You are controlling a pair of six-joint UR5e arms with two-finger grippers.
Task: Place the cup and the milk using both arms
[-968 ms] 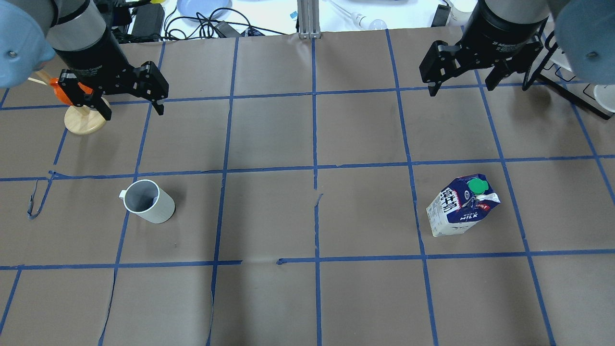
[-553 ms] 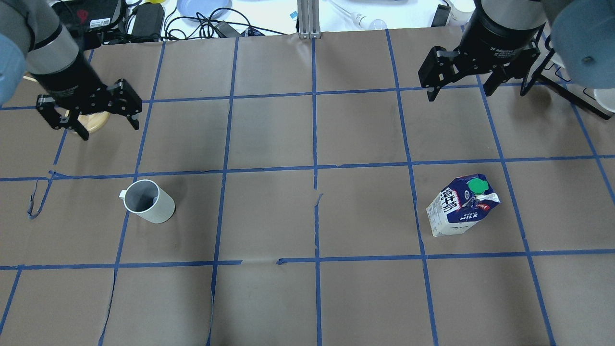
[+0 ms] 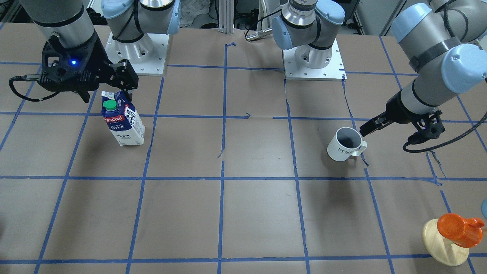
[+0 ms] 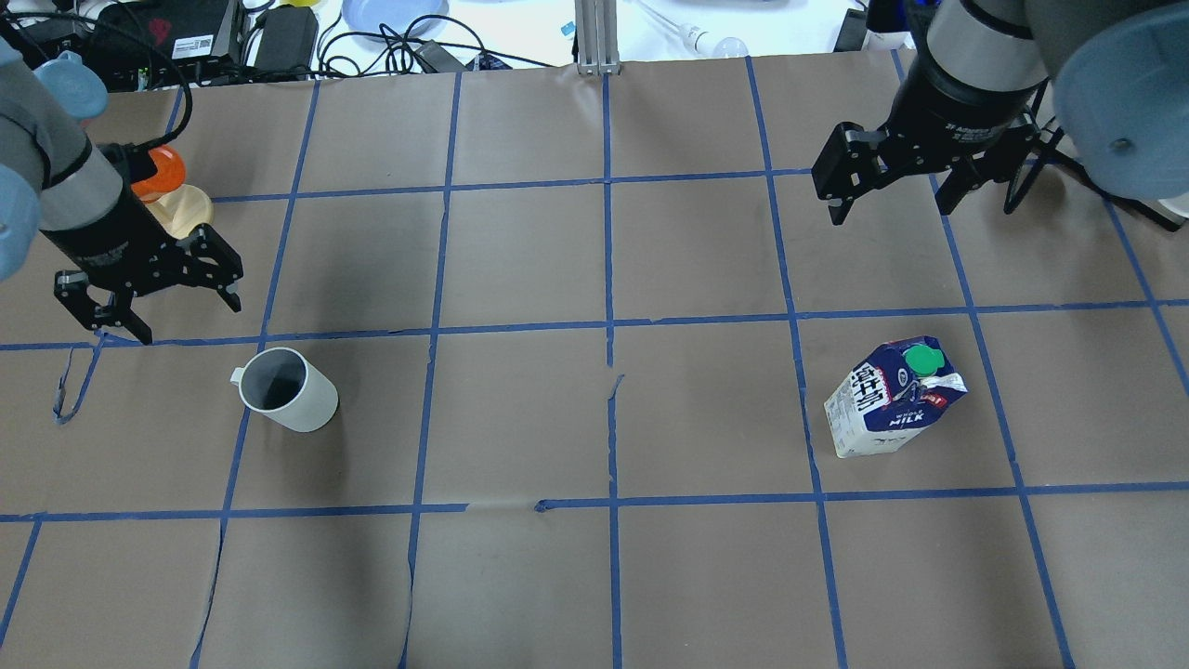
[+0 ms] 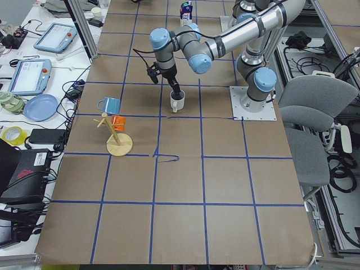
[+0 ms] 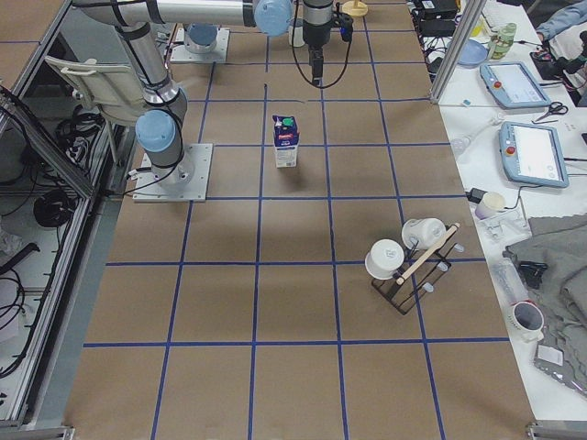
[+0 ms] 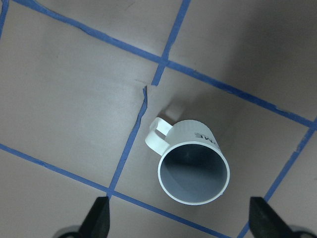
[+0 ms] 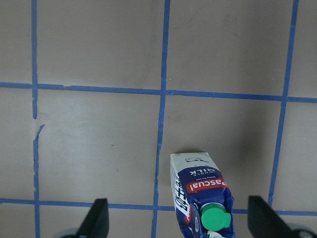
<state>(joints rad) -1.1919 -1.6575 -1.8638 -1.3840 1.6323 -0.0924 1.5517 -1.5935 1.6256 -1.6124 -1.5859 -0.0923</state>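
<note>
Since the black left gripper [image 4: 186, 319] gapes empty beside the white ceramic mug [image 4: 288, 390], the right gripper [image 4: 892, 212] likewise near the blue-white milk carton [image 4: 892, 400] well apart from that mug, I'd say approach; next, lower and straddle.

left claw [image 4: 188, 320] spread wide, right claw [image 4: 890, 212] spread wide

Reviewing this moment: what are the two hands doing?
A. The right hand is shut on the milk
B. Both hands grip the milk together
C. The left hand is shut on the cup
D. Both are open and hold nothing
D: the left hand and the right hand both hang open in the air, apart from the cup and the milk, which stand upright and untouched.
</note>
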